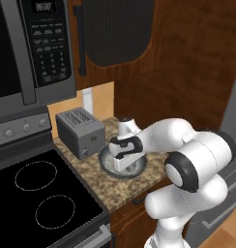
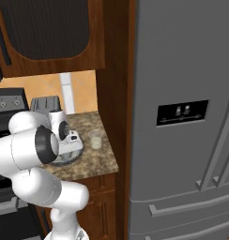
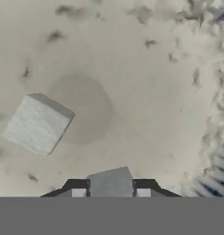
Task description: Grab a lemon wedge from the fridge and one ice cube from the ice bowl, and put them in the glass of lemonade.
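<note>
My gripper [image 3: 110, 192] is down inside the ice bowl [image 1: 106, 163], which is wide, shallow and dark grey. A pale ice cube [image 3: 109, 180] sits between the two dark finger tips, which press on both of its sides. A second ice cube [image 3: 38, 123] lies loose on the bowl's floor to the left. The hand [image 2: 71, 145] hangs over the bowl [image 2: 72, 158] on the granite counter. The glass of lemonade [image 2: 95, 139] stands just right of the bowl. The grey fridge [image 2: 182, 117] stands shut on the right. The lemon wedge is out of view.
A silver toaster [image 1: 80, 131] stands left of the bowl. A black cooktop [image 1: 37, 198] lies further left under the microwave [image 1: 28, 48]. Dark wood cabinets [image 1: 120, 29] hang above the counter [image 2: 95, 161]. A wooden panel [image 2: 114, 93] separates the counter from the fridge.
</note>
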### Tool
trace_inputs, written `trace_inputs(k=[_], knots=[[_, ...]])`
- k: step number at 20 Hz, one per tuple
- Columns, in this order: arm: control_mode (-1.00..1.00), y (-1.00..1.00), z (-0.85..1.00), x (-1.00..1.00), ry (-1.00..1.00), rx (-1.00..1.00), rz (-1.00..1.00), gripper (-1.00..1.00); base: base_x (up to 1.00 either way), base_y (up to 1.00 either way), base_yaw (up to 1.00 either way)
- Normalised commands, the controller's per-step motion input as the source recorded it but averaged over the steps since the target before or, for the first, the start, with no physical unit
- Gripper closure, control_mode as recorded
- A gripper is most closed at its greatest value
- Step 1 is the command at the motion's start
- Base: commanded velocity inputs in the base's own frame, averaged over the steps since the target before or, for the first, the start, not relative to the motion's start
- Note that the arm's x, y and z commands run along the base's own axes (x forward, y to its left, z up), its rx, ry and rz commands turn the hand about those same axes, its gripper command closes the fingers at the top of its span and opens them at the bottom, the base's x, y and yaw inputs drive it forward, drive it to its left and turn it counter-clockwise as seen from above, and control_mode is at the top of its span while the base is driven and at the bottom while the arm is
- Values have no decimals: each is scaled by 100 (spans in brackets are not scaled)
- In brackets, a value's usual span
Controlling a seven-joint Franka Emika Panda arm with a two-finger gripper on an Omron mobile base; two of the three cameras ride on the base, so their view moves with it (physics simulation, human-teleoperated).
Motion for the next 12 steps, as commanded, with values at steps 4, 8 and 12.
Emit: trace_inputs(k=[4, 8, 12], knots=[[-100, 0, -11, -1, 0, 0, 0, 100, 0, 0, 0], [-100, 6, 18, -11, -4, 0, 0, 100, 0, 0, 0], [-100, 1, 74, -19, -12, -1, 0, 100, 0, 0, 0]])
